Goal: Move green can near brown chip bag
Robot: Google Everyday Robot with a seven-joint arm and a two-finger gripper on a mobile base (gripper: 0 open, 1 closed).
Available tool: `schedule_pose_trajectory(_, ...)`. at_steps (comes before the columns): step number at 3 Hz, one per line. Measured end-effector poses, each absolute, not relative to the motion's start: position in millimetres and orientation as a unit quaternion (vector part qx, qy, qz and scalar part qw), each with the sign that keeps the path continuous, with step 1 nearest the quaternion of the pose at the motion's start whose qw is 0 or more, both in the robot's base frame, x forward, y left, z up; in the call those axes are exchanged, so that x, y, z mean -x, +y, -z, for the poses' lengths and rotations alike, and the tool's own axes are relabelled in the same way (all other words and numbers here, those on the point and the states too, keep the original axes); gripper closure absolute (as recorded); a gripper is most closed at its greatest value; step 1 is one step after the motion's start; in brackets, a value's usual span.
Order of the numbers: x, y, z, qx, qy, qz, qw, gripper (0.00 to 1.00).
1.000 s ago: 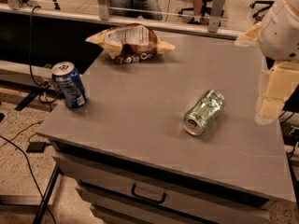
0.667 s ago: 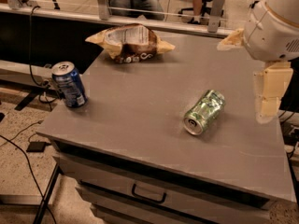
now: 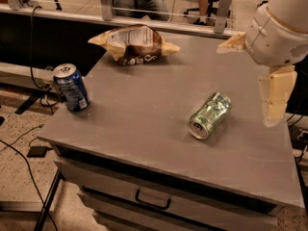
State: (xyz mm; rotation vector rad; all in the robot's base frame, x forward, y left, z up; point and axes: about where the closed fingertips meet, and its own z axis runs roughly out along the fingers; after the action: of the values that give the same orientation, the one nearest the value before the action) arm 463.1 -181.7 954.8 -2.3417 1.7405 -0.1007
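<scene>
Your green can (image 3: 210,115) lies on its side right of the middle of the grey table (image 3: 144,129), silver end turned toward the front edge, well apart from the brown chip bag (image 3: 134,43). The bag sits crumpled at the far edge, so the can has a diagonal run across bare tabletop to reach it. Because the can is toppled, it will likely roll if nudged along its side. You probably want to close across the round body rather than on the ends.

Your gripper (image 3: 244,86) hangs above the table's right side, just beyond the can and clear of it. Its cream fingers (image 3: 275,95) seem spread wide with nothing between them, though the wrist hides their roots. The upright blue can (image 3: 71,87) stands at the left front corner, out of the route.
</scene>
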Motion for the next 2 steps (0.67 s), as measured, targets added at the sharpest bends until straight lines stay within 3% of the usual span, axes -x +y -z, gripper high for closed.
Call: schedule_pose_trajectory(2, -482.6, -189.0, -904.3, 0.88, 0.47, 0.038, 0.055, 0.0)
